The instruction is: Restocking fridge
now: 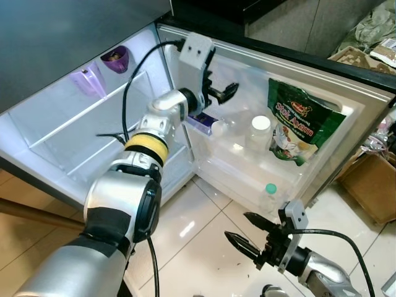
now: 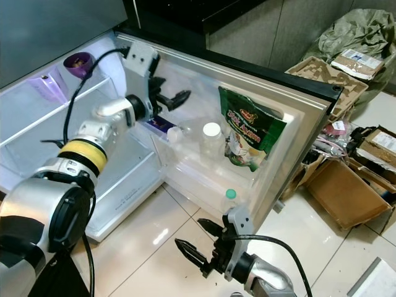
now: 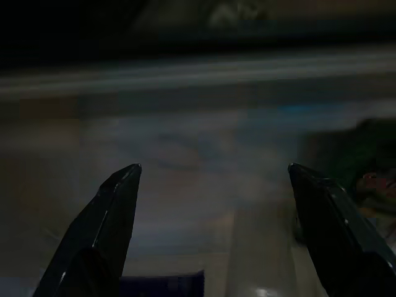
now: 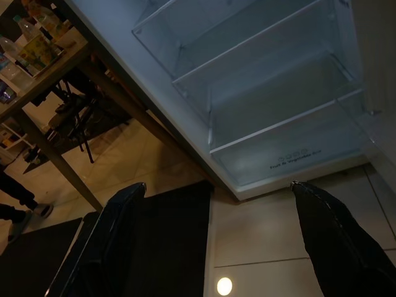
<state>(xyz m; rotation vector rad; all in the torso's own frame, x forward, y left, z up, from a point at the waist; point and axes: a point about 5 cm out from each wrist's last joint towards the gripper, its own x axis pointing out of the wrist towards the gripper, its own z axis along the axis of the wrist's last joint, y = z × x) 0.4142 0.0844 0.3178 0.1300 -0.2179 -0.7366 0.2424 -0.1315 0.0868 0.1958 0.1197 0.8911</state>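
The fridge stands open, with lit glass shelves (image 1: 93, 117) and its door (image 1: 346, 99) swung wide. On the door's upper shelf are a green snack bag (image 1: 303, 120), a white-capped clear jar (image 1: 260, 131), a small bottle lying down (image 1: 218, 128) and a blue pack (image 1: 201, 120). A green-capped bottle (image 1: 270, 189) sits on the lower door shelf. My left gripper (image 1: 219, 91) hovers open just above the blue pack, holding nothing. My right gripper (image 1: 236, 225) hangs open and holding nothing, low over the tiled floor before the door.
A purple cup (image 1: 116, 59) and a pale lilac container (image 1: 88, 80) sit at the fridge's back. Cardboard boxes (image 2: 346, 179) crowd the floor to the right. A wooden table (image 4: 55, 62) with bottles stands beside the fridge, and a person's shoe (image 4: 25, 210) is near it.
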